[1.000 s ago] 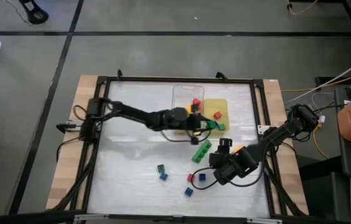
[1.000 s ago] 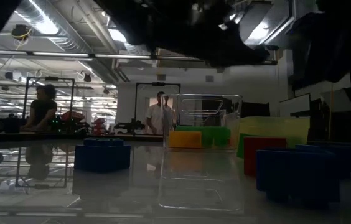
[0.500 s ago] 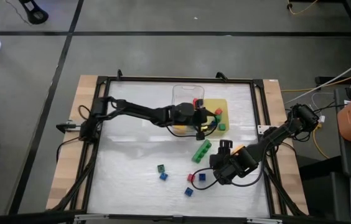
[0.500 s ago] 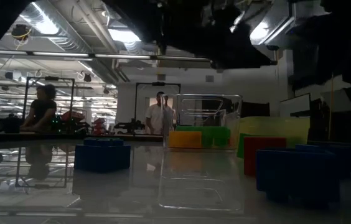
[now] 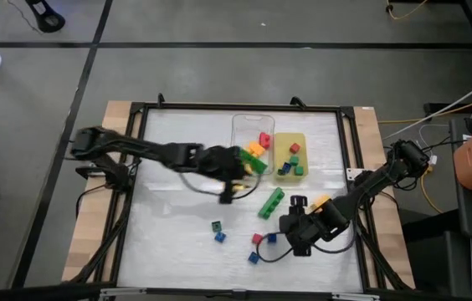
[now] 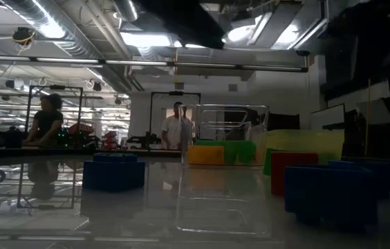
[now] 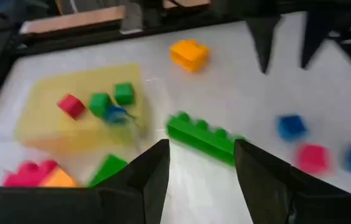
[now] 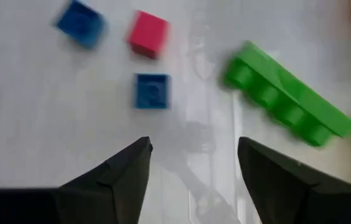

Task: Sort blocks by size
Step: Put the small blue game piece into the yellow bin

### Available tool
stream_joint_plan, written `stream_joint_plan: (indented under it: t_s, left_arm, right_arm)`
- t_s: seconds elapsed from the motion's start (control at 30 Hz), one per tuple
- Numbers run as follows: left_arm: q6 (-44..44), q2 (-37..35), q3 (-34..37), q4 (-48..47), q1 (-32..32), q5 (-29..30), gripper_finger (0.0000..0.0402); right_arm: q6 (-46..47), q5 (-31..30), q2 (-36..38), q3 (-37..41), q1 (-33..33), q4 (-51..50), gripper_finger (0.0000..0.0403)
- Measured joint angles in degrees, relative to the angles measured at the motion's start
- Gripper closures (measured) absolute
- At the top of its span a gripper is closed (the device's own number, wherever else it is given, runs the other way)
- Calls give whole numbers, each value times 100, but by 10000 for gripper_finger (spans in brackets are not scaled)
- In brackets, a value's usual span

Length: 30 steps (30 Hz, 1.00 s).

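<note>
We look down on a white bench (image 5: 177, 217) framed in black. Near its far middle a clear tray (image 5: 251, 134) holds red, orange and green blocks (image 5: 257, 149). Touching its side, a yellow tray (image 5: 290, 155) holds small red, green and blue pieces. The left tool (image 5: 234, 177) sits just beside the clear tray's near edge, its fingers (image 7: 154, 177) apart with nothing between them. A long green bar (image 5: 271, 202) lies loose on the bench between the two tools. The right tool (image 5: 290, 234) hovers beside it, fingers (image 8: 126, 177) spread wide and empty. Small blue, red and green cubes (image 5: 217, 232) are scattered nearer the front edge. In the low view, people stand in the room beyond.
</note>
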State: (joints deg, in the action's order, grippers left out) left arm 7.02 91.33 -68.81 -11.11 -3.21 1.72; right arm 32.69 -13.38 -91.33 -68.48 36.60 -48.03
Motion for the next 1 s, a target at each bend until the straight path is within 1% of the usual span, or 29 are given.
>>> stream_joint_plan:
  t_s: [0.17, 0.3, 0.47, 0.67, 0.77, 0.9, 1.0]
  left_arm:
    - [-591, -888, 1055, 0, -400, 14, 238]
    - [-1094, -1275, 1604, 177, -798, 15, 238]
    - [-1158, -1335, 2074, 661, -1267, 85, 238]
    - [-1161, -1331, 2554, 1577, -1684, 271, 238]
    - [-1183, -1331, 2685, 1848, -1814, 365, 238]
    - [-1317, -1329, 2724, 1898, -1983, 526, 238]
    - [-1264, -1329, 2724, 2008, -2110, 557, 238]
  right_arm:
    - [-167, 12, 0, -1, 108, 659, 162]
    - [-140, 10, -26, -1, 98, 1170, 162]
    - [-98, 43, -265, -1, 92, 1503, 162]
    - [-81, 54, -784, -1, 90, 1500, 162]
    - [-81, 49, -991, -1, 90, 1501, 162]
    - [-82, -63, -1201, -1, 88, 1499, 162]
    - [-81, -78, -1319, -1, 88, 1499, 162]
